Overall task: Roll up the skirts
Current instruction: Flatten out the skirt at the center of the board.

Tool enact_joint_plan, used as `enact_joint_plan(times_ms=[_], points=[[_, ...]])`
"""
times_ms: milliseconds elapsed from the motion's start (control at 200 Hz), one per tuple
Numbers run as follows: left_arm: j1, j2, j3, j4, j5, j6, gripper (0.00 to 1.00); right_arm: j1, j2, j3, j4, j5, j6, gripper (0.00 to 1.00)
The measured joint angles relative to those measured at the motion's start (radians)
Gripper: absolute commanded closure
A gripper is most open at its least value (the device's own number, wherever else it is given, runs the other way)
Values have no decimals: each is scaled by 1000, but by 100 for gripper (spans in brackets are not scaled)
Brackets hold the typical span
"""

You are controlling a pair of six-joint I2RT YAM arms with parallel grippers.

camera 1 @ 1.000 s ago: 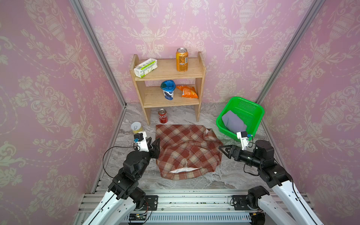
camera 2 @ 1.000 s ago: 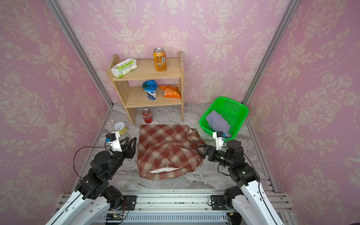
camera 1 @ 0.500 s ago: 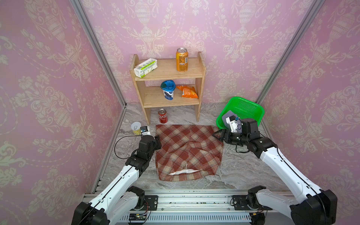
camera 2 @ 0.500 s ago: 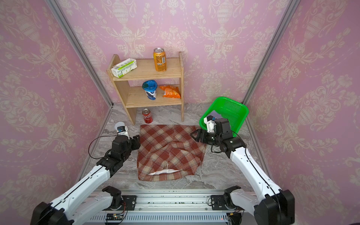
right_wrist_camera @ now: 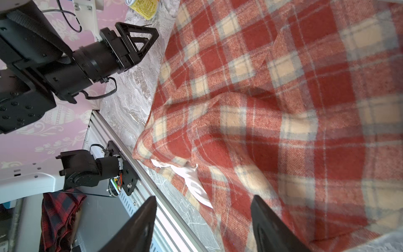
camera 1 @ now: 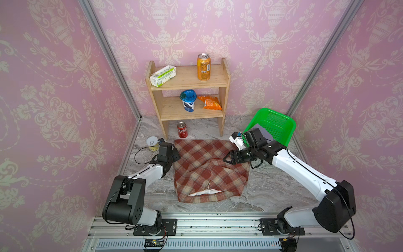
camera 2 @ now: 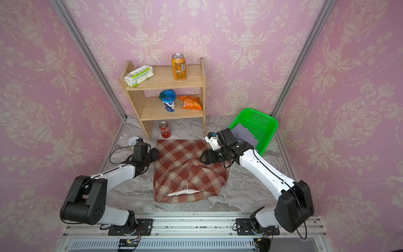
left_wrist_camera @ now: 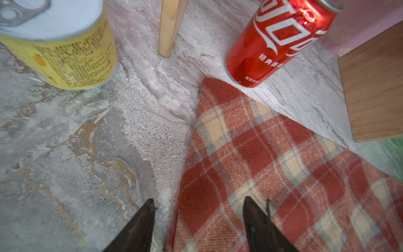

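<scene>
Plaid skirt point(camera 1: 207, 170) lies flat mid-desk, not rolled yet
Left gripper point(left_wrist_camera: 198, 203) at its left edge and right gripper point(right_wrist_camera: 204, 198) over its right side both gape, empty. Grey skirt point(camera 2: 245, 134) sits in the basket point(camera 1: 277, 122), back right corner. A grab may knock over the red can point(camera 1: 182, 129) by the skirt's corner

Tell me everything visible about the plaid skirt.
The plaid skirt is thick woolly cloth, red-brown and cream checks. It lies spread, unrolled, on the marble table, with a raised fold across its middle. White lining shows at its near edge. Its far left corner nearly reaches a red can. The open left gripper straddles its left edge; the open right gripper hangs over the fold.
</scene>
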Motion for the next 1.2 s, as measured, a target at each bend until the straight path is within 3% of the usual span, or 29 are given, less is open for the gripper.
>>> enact_joint_plan(times_ms=[195,405,645,746,876,971,1046,1106,1126,1196], points=[[10,90,45,37,41,-8,34,0,-140,-184,-95,56,20,30],[12,150,62,64,55,-12,34,9,-301,-364,-134,89,134,32],[13,229,113,95,64,-15,39,20,-297,-525,-42,71,272,32],[14,252,118,109,68,-15,43,20,-278,-531,18,56,312,37],[14,285,142,121,70,-15,51,20,-263,-534,89,40,351,53],[16,311,166,127,70,-16,61,20,-253,-545,124,28,367,56],[19,321,171,134,70,-19,76,20,-248,-566,142,24,380,56],[19,326,171,140,69,-25,94,20,-243,-579,144,21,383,59],[19,326,171,140,70,-19,100,20,-240,-583,145,20,384,62],[19,327,171,146,70,-18,100,20,-238,-595,145,19,386,78]])
